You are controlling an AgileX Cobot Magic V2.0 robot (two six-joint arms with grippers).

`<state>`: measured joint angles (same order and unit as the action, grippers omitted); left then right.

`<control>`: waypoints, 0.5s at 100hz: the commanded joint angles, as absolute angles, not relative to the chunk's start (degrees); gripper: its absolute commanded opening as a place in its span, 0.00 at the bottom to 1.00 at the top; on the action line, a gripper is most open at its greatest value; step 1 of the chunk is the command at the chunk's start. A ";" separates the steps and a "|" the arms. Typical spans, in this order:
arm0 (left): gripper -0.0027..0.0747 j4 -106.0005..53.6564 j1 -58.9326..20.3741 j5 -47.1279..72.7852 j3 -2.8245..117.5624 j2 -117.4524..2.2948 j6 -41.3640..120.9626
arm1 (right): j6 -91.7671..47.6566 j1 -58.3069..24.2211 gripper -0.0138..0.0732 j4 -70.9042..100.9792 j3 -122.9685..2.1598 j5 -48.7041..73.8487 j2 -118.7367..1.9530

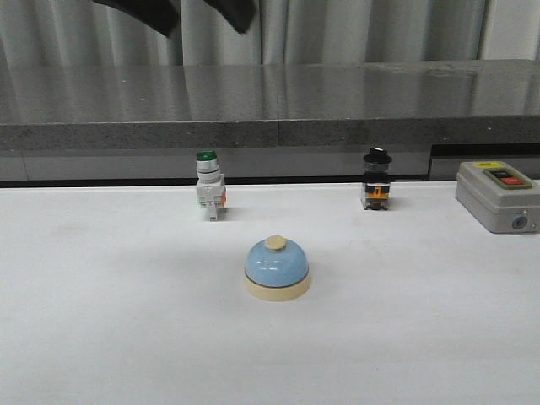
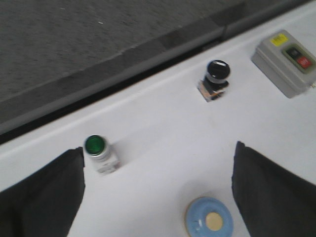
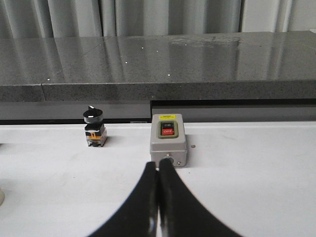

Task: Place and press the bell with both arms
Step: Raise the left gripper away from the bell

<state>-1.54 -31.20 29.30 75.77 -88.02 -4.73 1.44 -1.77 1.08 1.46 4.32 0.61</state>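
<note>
The bell (image 1: 277, 268), a light-blue dome on a cream base with a cream button, stands upright by itself in the middle of the white table (image 1: 101, 337). My left gripper (image 2: 159, 148) hangs high above the table and is open wide, its two black fingers (image 2: 42, 197) far apart with nothing between them. In that view the bell (image 2: 209, 219) lies far below, nearer one finger. Black arm parts (image 1: 139, 10) cross the front view's top edge. My right gripper (image 3: 158, 165) is shut on nothing, well above the table and pointing at the grey box.
A green-capped white switch (image 1: 208, 196) and a black-capped switch (image 1: 376, 179) stand at the table's back. A grey switch box (image 1: 498, 194) with red and green buttons sits at the back right. A dark stone ledge (image 1: 270, 126) runs behind the table.
</note>
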 commanded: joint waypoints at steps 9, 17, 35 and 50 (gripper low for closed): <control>0.78 -3.48 -23.82 22.37 69.42 -76.68 -5.56 | 1.36 -1.46 0.09 0.73 0.68 -0.48 1.61; 0.78 -4.49 -19.30 20.36 64.20 -72.08 -5.56 | 1.36 -1.46 0.09 0.73 0.68 -0.48 1.61; 0.78 -5.54 -10.48 17.36 53.90 -61.32 -5.56 | 1.36 -1.46 0.09 0.73 0.68 -0.48 1.61; 0.78 -5.81 -7.24 14.67 46.28 -52.74 -5.56 | 1.36 -1.46 0.09 0.73 0.68 -0.48 1.61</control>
